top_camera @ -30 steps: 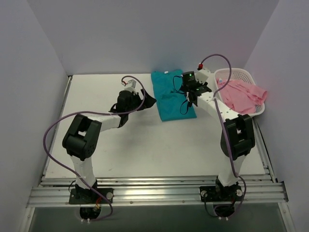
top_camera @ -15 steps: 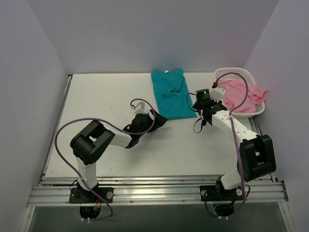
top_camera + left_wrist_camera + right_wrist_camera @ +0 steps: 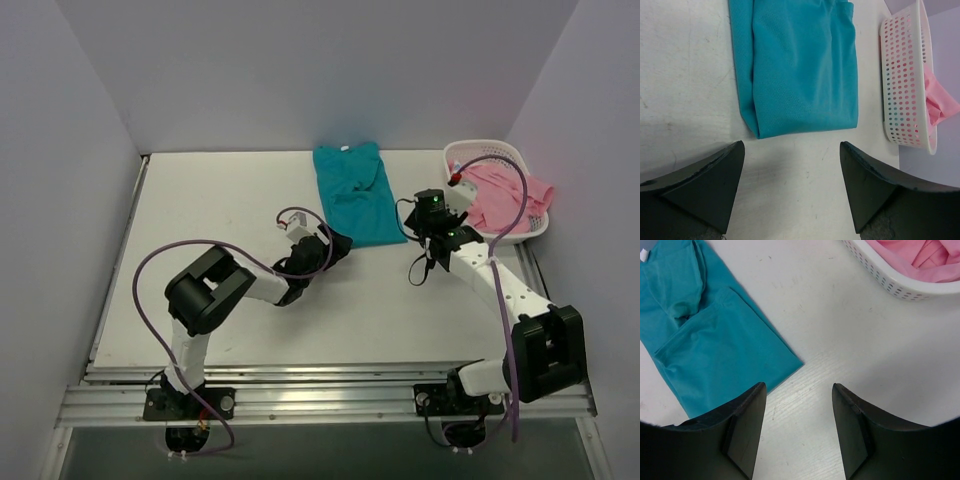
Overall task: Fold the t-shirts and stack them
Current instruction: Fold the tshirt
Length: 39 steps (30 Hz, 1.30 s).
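**Top external view.** The desk (image 3: 200,210) carries the teal t-shirt (image 3: 355,195), folded into a long strip. It lies flat against the far edge, right of centre, with its white neck label (image 3: 345,149) at the far end. A white lattice basket (image 3: 478,146) stands in the far right corner, apart from the teal t-shirt. The basket holds the pink t-shirt (image 3: 500,198), bunched up, with one part draped over the right rim. The left fingers (image 3: 335,243) sit just beside the near left corner of the teal t-shirt. The right fingers (image 3: 432,226) sit between its near right corner and the basket. Finger spacing is hard to read from this height.

**Left wrist view.** The left fingers are spread wide, with only bare desk between them. The near hem of the teal t-shirt lies just beyond the tips, clear of both. The basket appears side-on at the right, showing its perforated wall, which the top view does not resolve. Pink cloth spills over its rim. The neck label falls outside this frame.

**Right wrist view.** The right fingers stand at a moderate gap over bare desk and grip nothing. The near right corner of the teal t-shirt lies just beyond one tip. This view alone shows the folded-in sleeve layers, with the neck label at the upper left edge. The basket wall and the pink t-shirt inside it fill the upper right corner.
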Tool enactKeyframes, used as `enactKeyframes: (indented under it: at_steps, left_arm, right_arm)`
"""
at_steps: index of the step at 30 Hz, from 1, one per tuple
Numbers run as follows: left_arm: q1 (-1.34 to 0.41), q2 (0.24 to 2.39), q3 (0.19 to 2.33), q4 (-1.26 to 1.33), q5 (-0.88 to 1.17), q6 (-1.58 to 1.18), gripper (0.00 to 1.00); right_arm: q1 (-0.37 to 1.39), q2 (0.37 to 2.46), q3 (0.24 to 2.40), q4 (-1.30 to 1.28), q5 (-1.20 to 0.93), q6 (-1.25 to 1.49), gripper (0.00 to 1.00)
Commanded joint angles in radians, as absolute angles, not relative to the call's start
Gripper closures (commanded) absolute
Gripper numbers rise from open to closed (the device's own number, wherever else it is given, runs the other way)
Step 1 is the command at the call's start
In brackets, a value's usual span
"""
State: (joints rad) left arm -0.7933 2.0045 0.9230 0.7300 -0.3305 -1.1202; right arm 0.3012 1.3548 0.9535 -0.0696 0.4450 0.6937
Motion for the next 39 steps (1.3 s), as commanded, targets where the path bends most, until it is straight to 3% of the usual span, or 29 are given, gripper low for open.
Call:
enactKeyframes:
  at_steps: [1,14,18,19,20,29,30,35,39]
  left_arm:
    - [-0.802,2.051,0.985,0.741,-0.365,-1.155,0.15]
    - [-0.813,2.128,1.054,0.696,-0.406,-1.186,0.22]
    - [-0.813,2.132,1.058,0.699,-0.413,-1.178,0.39]
    - [-0.813,2.134,1.058,0.699,-0.414,-1.178,0.56]
    - [-0.811,2.137,1.061,0.698,-0.413,-1.178,0.62]
    - [-0.784,2.157,1.063,0.696,-0.38,-1.173,0.88]
    - [-0.781,2.151,1.057,0.703,-0.377,-1.166,0.94]
    - [-0.764,2.068,0.959,0.715,-0.367,-1.146,0.98]
    - [-0.762,1.997,0.875,0.735,-0.396,-1.131,0.98]
  right_arm:
    - [0.296,1.348,0.93,-0.058,0.428,0.684,0.49]
    - [0.29,1.362,0.916,-0.04,0.411,0.684,0.49]
    - [0.29,1.362,0.913,-0.035,0.403,0.686,0.55]
    - [0.288,1.364,0.913,-0.037,0.402,0.687,0.55]
    - [0.29,1.364,0.913,-0.035,0.4,0.687,0.55]
    - [0.29,1.37,0.907,-0.034,0.391,0.696,0.57]
    - [0.29,1.368,0.904,-0.032,0.387,0.698,0.58]
    - [0.334,1.367,0.873,-0.009,0.278,0.744,0.59]
    - [0.426,1.37,0.848,0.021,0.299,0.79,0.5]
